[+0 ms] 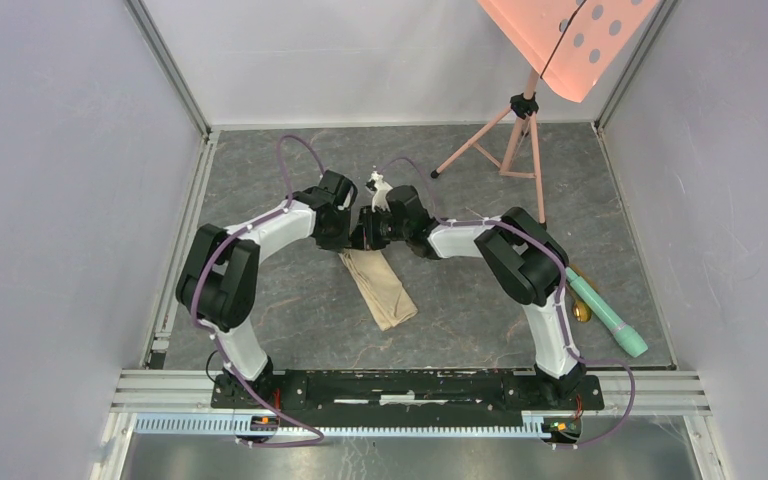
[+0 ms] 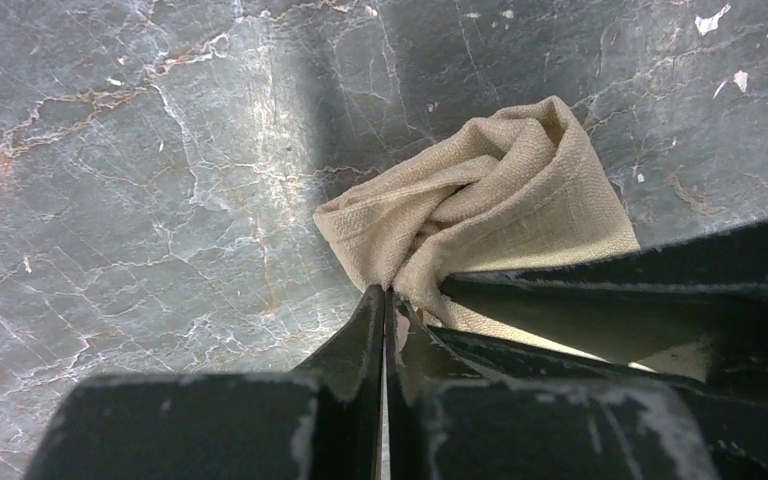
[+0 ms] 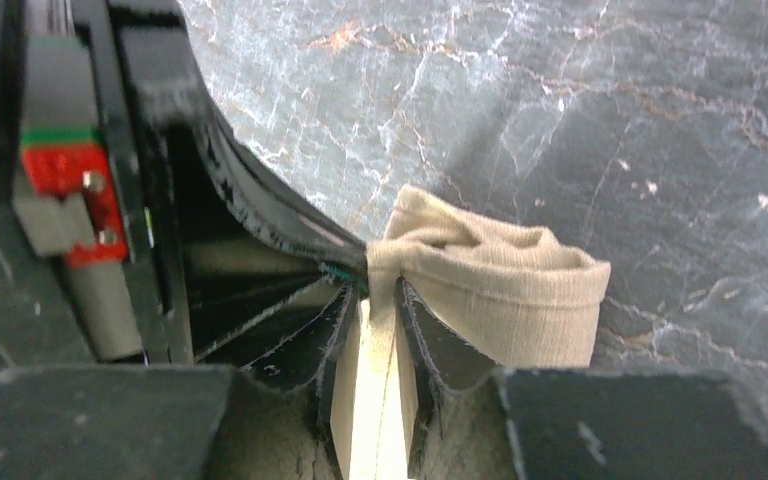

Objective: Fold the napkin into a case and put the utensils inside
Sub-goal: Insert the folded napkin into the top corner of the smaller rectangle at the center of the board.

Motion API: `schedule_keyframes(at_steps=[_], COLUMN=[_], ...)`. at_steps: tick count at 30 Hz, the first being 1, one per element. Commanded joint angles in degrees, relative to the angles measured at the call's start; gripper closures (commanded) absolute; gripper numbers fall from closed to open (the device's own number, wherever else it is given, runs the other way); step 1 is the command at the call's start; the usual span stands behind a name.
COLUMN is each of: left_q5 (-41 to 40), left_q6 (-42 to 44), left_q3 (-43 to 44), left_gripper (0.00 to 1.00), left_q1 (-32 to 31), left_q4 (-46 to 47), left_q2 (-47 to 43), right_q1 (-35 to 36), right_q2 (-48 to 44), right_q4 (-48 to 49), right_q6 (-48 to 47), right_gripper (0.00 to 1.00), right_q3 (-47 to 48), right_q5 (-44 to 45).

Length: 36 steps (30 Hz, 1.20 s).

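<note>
Both your arms were bent inward, wrists nearly touching over mid-table (image 1: 460, 300). The napkin (image 1: 380, 285) lay there as a narrow beige strip, and anything inside it was hidden. Your left gripper (image 2: 385, 292) was clenched on its bunched far end. Your right gripper (image 3: 378, 285) was still partly open around the same end. The utensils (image 1: 581, 311) lay well apart, beside a green cylinder (image 1: 608, 315).

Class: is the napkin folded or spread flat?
Folded: the napkin lies as a narrow strip, bunched at its far end.
</note>
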Motion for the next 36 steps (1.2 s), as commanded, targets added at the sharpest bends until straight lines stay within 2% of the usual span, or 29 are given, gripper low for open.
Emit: schedule_keyframes(at_steps=[1,4,8,11,14,20,24,30,36], left_q5=[1.4,2.0,4.0,4.0,3.4,1.8,2.2,3.5,4.0], left_q6=[2.2,2.3,1.9,0.9,0.5,1.0,1.0,1.2,1.8], left_q3=[-1.3,-1.9,-1.7,-2.1,-2.8,-3.9,-4.0,-3.5,-3.5], left_gripper=[0.98,0.98,0.98,0.98,0.98,0.98,0.98,0.98,0.98], left_q1=[0.1,0.1,0.1,0.2,0.4,0.6,0.6,0.6,0.6], left_q4=[3.2,4.7,5.8,5.6,4.6,3.0,3.1,3.2,3.5], left_q2=[-3.5,-4.5,-4.7,-5.0,-5.7,-7.6,-7.5,-6.9,-6.9], right_q1=[0.9,2.3,4.1,3.9,3.1,-1.6,-2.6,-2.5,-1.9], right_q2=[2.9,6.3,10.5,10.1,6.9,-1.3,-1.9,-0.6,2.5], right_q4=[-1.4,-2.9,-4.5,-5.3,-5.0,1.1,0.7,3.6,5.7], right_q6=[-1.4,-0.4,1.4,1.4,-0.5,1.1,0.2,2.1,4.5], right_gripper=[0.78,0.89,0.9,0.86,0.71,0.6,0.59,0.6,0.78], right_q3=[5.2,8.1,9.8,8.8,7.1,-2.1,-2.0,-1.9,0.4], right_q5=[2.0,2.5,5.2,5.9,4.4,-0.9,-2.3,-3.1,-3.5])
